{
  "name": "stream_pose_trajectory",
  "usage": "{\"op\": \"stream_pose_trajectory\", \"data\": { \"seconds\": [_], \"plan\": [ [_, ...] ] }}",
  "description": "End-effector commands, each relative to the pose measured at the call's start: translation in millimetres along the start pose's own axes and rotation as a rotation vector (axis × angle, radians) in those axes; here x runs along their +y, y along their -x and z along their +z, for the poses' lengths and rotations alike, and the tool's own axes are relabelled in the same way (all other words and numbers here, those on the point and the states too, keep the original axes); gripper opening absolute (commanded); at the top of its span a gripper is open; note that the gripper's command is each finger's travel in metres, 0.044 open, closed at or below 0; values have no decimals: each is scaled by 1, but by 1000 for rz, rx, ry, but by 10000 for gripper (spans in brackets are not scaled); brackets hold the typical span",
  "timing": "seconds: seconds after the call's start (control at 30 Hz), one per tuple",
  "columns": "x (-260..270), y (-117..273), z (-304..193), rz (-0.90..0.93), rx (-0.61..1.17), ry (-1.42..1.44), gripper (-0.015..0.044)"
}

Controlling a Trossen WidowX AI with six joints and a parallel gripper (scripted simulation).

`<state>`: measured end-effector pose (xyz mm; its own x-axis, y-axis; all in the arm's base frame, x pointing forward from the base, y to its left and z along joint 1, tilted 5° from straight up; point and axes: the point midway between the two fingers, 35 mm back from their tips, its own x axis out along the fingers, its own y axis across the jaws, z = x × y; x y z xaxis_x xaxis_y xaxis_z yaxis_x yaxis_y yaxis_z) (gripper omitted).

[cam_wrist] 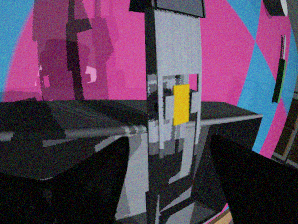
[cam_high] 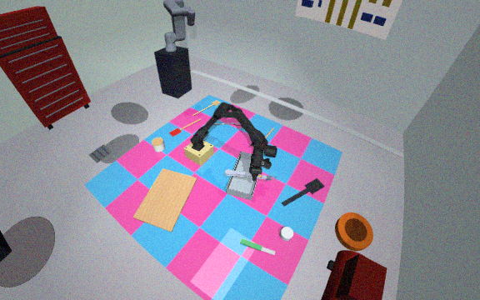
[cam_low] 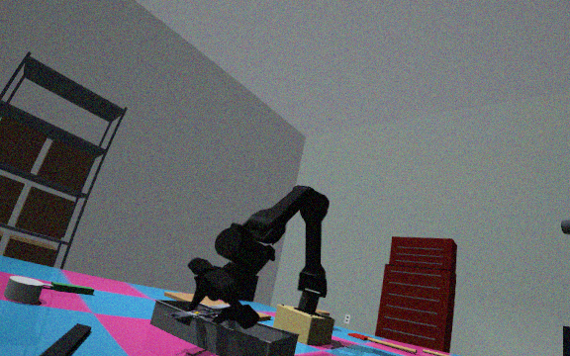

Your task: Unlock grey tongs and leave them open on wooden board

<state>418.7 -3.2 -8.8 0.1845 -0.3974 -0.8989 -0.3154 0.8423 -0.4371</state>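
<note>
The roasting tin (cam_high: 240,183) serves as the reference point and sits on the checked pink and blue mat (cam_high: 223,217) near its middle. The grey tongs (cam_high: 246,174) lie across the tin, resting on its rims, with one end overhanging each long side. In the wrist view the tongs (cam_wrist: 172,143) run lengthwise up the frame between the two dark fingers, and a small yellow piece (cam_wrist: 180,104) shows on them near the crossing with the tin rim (cam_wrist: 220,111). The tool (cam_high: 257,174) is lowered over the tin at the side farthest from the wooden board, its jaws standing part open on either side of the tongs and not clamped; it grips nothing. From the exterior view the tool (cam_low: 226,309) is low at the tin (cam_low: 226,335), close above its rim, with the arm (cam_low: 285,213) bent over from its tan base block (cam_low: 304,323). The wooden board (cam_high: 166,198) lies on the mat well apart from the tin, on the side away from the tool, and nothing is on it. The base block (cam_high: 198,152) stands near the tin's far end. A black spatula (cam_high: 303,192) lies on the mat on the opposite side of the tin from the board. A white cup (cam_high: 287,232) and a green marker (cam_high: 257,247) lie beyond the tin's near end.
</note>
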Motion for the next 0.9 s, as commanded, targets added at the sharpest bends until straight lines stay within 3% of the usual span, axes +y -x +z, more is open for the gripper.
{"op": "stream_pose_trajectory", "data": {
  "seconds": [0.0,0.3,0.5,0.8,0.87],
  "plan": [
    [0,-7,-2,2,2,2,260],
    [0,-19,-3,1,3,2,260],
    [0,-16,-2,-2,2,0,103],
    [0,-16,-2,-2,2,0,43],
    [0,-16,-2,-2,2,0,-10]
  ]
}}
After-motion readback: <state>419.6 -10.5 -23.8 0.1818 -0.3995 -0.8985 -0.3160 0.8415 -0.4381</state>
